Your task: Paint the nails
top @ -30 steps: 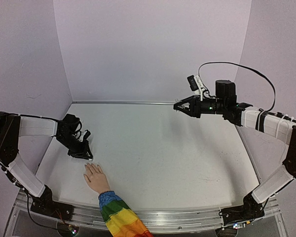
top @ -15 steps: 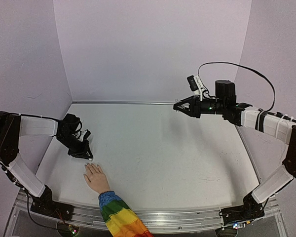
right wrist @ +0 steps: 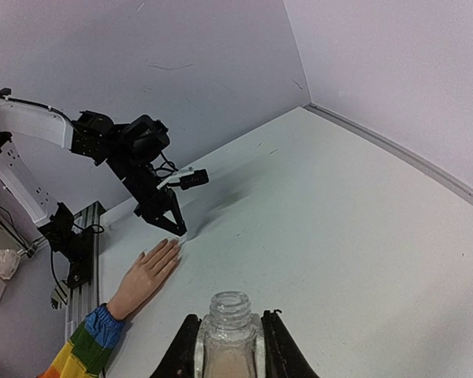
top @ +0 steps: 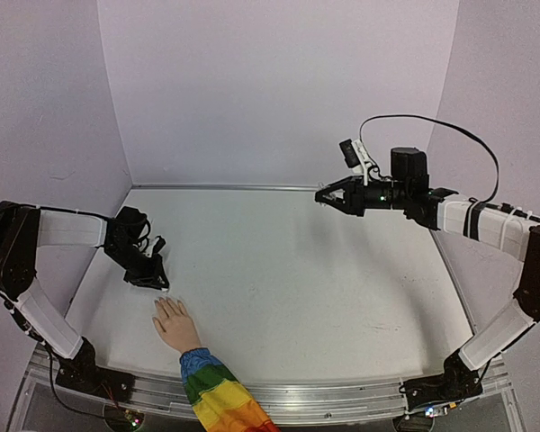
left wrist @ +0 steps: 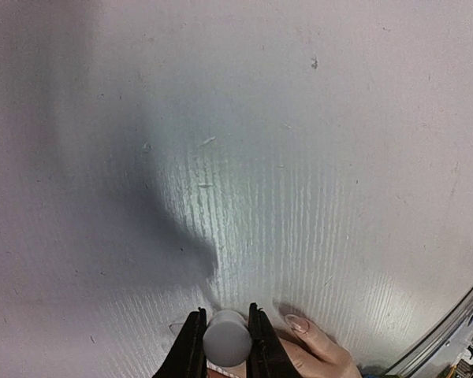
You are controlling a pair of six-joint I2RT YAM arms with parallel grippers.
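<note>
left hand (top: pixel 161 285): clamped on a small round white cap (left wrist: pixel 226 339), low over the tabletop (top: pixel 297 279) right at the fingertips of the mannequin hand (top: pixel 174 322); anything under the cap hidden, contact impossible to tell
right hand (top: pixel 321 195): up in the air, far right, pinching an open clear bottle (right wrist: pixel 230 335); bottle's base cut off by the frame
nails (left wrist: pixel 297 323): on the mannequin hand, flat on the tabletop, front left; only one clear in the left wrist view, too tiny from above
sleeve (top: pixel 218 399): rainbow stripes, running off the bottom edge
</note>
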